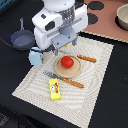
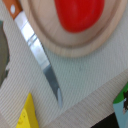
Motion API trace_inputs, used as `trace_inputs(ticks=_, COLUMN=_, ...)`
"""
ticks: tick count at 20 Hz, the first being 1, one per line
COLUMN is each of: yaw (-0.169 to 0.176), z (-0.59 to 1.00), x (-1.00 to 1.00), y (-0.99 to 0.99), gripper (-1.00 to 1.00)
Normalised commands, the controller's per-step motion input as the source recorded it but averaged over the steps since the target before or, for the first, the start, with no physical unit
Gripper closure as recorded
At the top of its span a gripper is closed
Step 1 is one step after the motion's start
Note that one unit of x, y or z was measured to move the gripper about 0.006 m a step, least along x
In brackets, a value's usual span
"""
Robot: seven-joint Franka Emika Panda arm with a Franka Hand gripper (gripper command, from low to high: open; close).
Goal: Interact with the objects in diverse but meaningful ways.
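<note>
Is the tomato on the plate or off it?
On: the tomato sits in the middle of the plate, with rim showing around it.

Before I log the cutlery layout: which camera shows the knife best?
The wrist view: the knife runs across the left half of the frame, silver blade and orange handle sharp beside the plate. The exterior view shows an orange-handled utensil in front of the plate, small but recognisable as the knife.

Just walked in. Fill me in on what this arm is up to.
The Panda arm hangs low over the placemat, above the tan plate that holds the red tomato. It holds nothing that can be seen; its end effector is visible in the exterior view. The knife lies beside the plate, a yellow packet sits near the mat's front edge, and a grey saucepan rests off the mat.
</note>
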Motion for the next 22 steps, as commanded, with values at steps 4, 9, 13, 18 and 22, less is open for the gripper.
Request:
trace_inputs(ticks=4, yaw=0.089, z=-0.13, x=0.36, y=-0.28, gripper=-1.00)
trace_inputs(ticks=9, yaw=0.110, z=-0.25, x=0.30, y=-0.18, gripper=-1.00)
trace_inputs(ticks=13, yaw=0.010, z=-0.02, x=0.70, y=0.04, gripper=-1.00)
trace_inputs(ticks=18, yaw=0.001, z=-0.09, x=0.53, y=0.00, gripper=-1.00)
trace_inputs(ticks=22, yaw=0.004, z=-0.13, x=0.45, y=0.00, gripper=-1.00)
